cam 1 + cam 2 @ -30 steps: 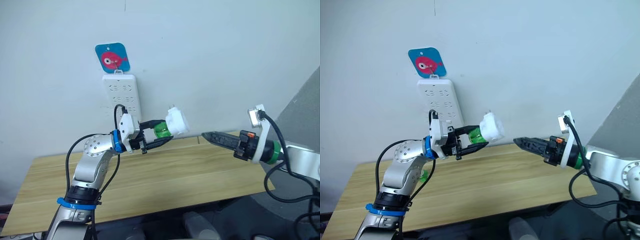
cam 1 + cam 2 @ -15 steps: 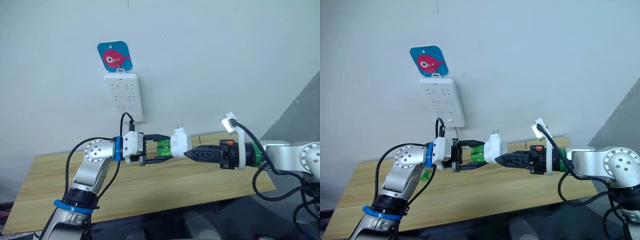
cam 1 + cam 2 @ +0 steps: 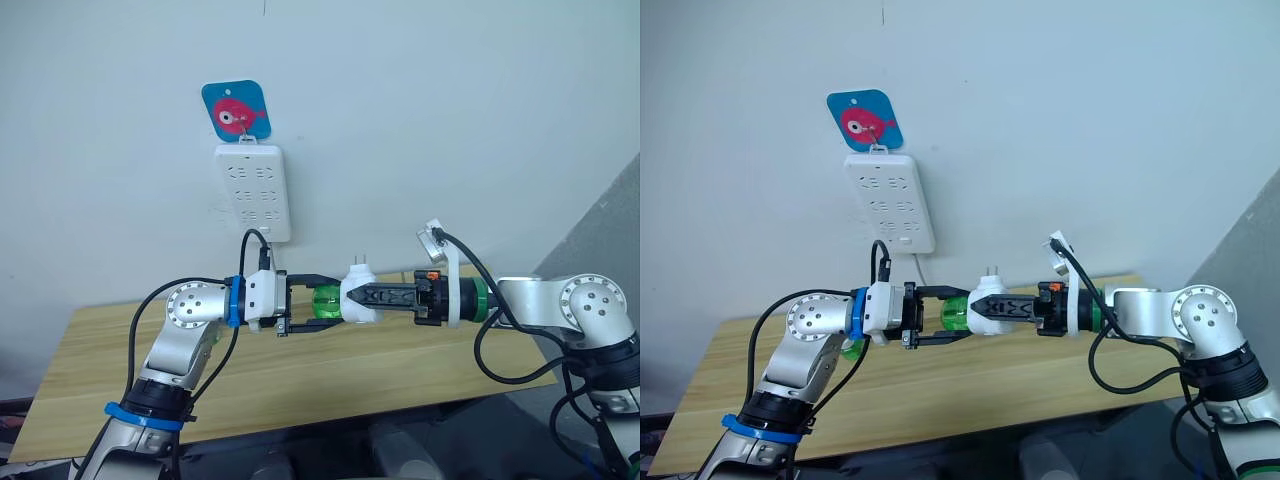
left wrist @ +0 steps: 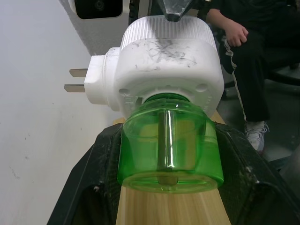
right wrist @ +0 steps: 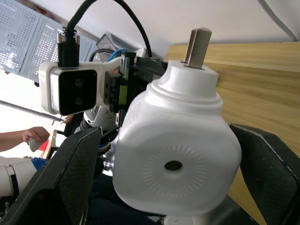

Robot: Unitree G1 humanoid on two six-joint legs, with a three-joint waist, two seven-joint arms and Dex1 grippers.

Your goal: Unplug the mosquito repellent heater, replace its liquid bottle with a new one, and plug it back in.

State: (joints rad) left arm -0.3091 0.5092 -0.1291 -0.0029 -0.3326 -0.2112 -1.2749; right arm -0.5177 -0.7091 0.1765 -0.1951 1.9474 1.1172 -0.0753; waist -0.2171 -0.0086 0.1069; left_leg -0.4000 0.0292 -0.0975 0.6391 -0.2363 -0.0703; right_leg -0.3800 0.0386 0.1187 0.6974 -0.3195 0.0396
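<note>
Mid-swap above a wooden table [image 3: 300,380]: the mosquito repellent heater [image 3: 359,301], unplugged and well clear of the white wall power strip [image 3: 253,192], hangs in the air between the two arms. The left claw [image 3: 315,303] is closed on the green liquid bottle [image 3: 326,303] still screwed into the heater's base. The right claw [image 3: 1002,308] reaches in horizontally from the opposite side, its fingers straddling the white body; whether they already press on it is hard to judge. Both forearms are level, pointing at each other. The step in hand looks like separating bottle from heater; next, one claw must hold firm while the other twists.
</note>
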